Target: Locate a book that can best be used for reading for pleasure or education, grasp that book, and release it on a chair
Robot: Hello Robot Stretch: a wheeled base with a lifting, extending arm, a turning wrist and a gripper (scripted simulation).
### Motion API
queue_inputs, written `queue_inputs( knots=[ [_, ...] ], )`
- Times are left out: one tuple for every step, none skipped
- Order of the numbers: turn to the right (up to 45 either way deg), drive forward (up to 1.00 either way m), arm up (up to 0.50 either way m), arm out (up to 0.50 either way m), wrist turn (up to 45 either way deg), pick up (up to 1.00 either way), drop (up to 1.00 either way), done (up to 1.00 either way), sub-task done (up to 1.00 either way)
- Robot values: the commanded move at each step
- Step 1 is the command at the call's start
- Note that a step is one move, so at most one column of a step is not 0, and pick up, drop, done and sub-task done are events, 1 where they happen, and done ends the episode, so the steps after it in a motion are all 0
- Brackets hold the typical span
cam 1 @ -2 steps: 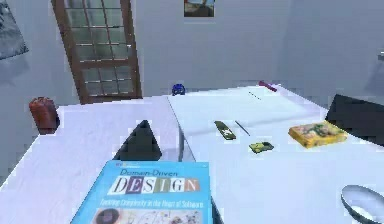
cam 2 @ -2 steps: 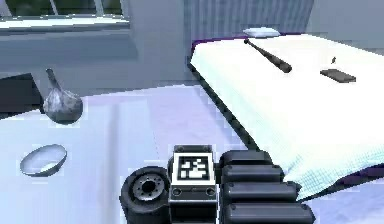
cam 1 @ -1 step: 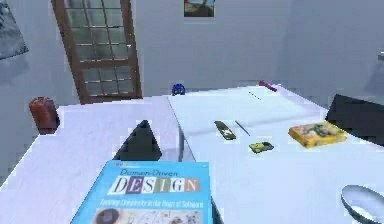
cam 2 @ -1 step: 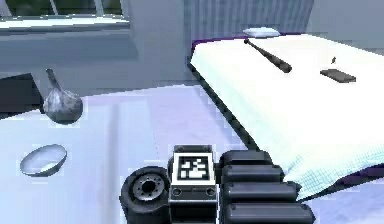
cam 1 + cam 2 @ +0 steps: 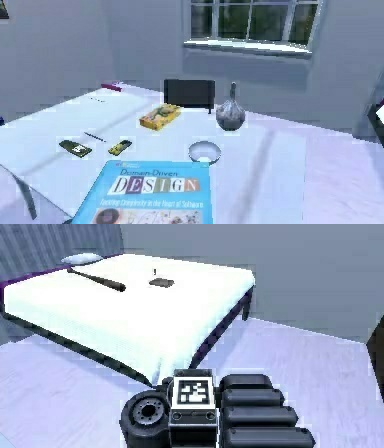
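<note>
- Above the near part of the white-topped table point(image 5: 285, 160), just left of the middle, the robot holds the blue paperback book with a large-lettered cover point(image 5: 150, 195), face toward the camera.
- Just beyond the book's far right corner stands a small white round bowl point(image 5: 204, 151). Farther back and a little right is a grey round-bellied vase with a narrow neck point(image 5: 231, 110).
- Left of the vase lies a flat yellow box point(image 5: 160, 117). Nearer and farther left lies a small dark flat gadget point(image 5: 74, 147).
- At the table's far side stands a dark-backed chair point(image 5: 188, 93), below a white-framed window point(image 5: 255, 25).
- Out to the arm's side, a white-covered bed point(image 5: 200, 314) carries a pale pillow point(image 5: 80, 260) and a long dark bar point(image 5: 105, 282).
- Near the bottom edge sits the dark segmented arm point(image 5: 255, 409) with a white marked square point(image 5: 192, 390). The jaws' far end cannot be made out, so their opening cannot be told.
</note>
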Motion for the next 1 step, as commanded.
queue_inputs(
  knots=[
    [45.0, 0.0, 0.0, 0.0, 0.0, 0.0, 0.0, 0.0, 0.0]
  ],
)
